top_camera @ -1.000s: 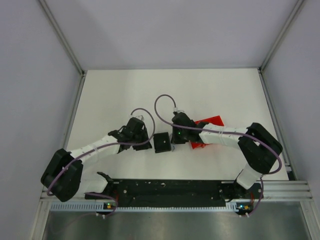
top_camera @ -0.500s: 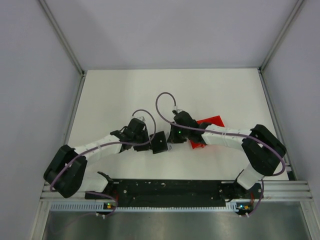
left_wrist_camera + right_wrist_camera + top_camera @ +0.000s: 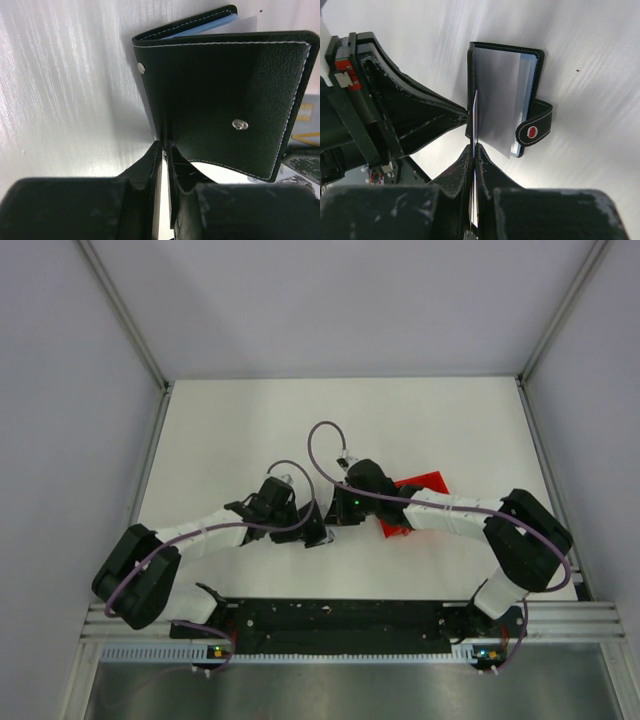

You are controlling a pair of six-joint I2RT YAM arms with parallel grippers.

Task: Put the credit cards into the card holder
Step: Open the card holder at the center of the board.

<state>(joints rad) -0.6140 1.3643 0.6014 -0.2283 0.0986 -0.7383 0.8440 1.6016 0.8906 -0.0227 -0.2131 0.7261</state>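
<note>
My two arms meet at the middle of the worktop [image 3: 250, 430], with the black holder [image 3: 220, 95] between them and the red tray [image 3: 425, 483] just to its right. The holder stands open on its edge. Its outer cover faces my left wrist camera, a silver snap [image 3: 240, 124] showing on the dark leather and a strip of pale blue lining visible along the top.

My left end effector [image 3: 162, 150] is narrowed to a slit, its tips on either side of the lower end of the holder's fold. I cannot tell whether they are actually clamped on the leather.

My right end effector [image 3: 472, 150] is pinched on a thin pale card [image 3: 475, 120], seen edge-on from that wrist. The card's far end lies against the open side of the holder, beside a pale grey leaf inside it.

The holder's closing strap [image 3: 534, 131], with a red snap, hangs loose on the far side from my left arm. Part of the tray is hidden beneath my right arm.
</note>
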